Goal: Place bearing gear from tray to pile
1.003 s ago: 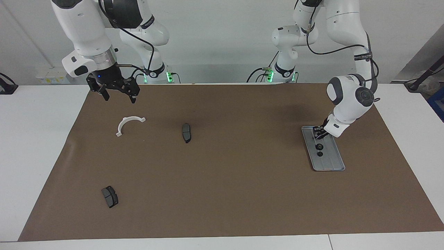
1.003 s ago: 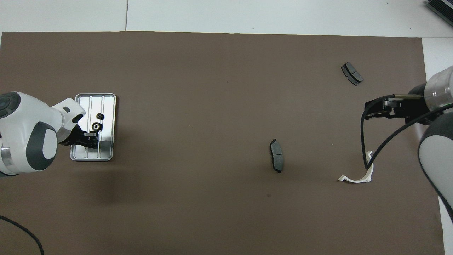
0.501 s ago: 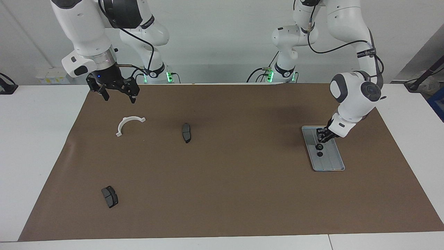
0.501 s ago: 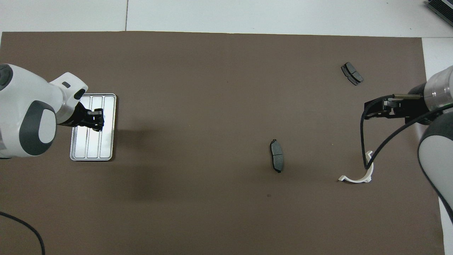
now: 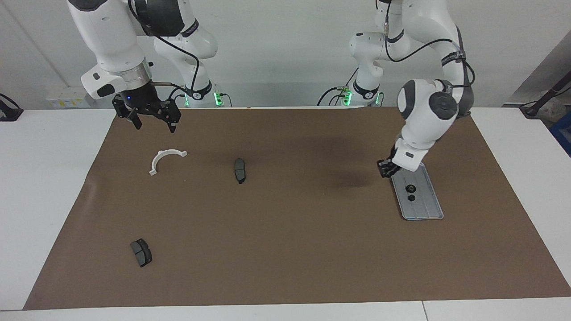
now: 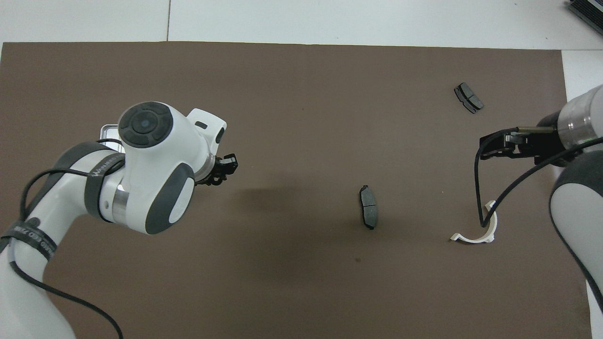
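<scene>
The left hand (image 5: 384, 170) has lifted off the tray (image 5: 426, 209) and now hangs over the table at the tray's ten o'clock corner in the facing view. I can't tell if it pinches anything. Two bearing gears (image 5: 408, 187) lie in the tray as before. The right hand (image 5: 153, 121) still waits, spread, at the white bracket's (image 5: 161, 156) eleven o'clock.

A: Overhead, left arm covers most of tray (image 6: 106, 128); only one corner shows.
B: Left gripper (image 5: 386, 169)?
A: Anything held there too small to tell. Right arm cut off at frame edge.
</scene>
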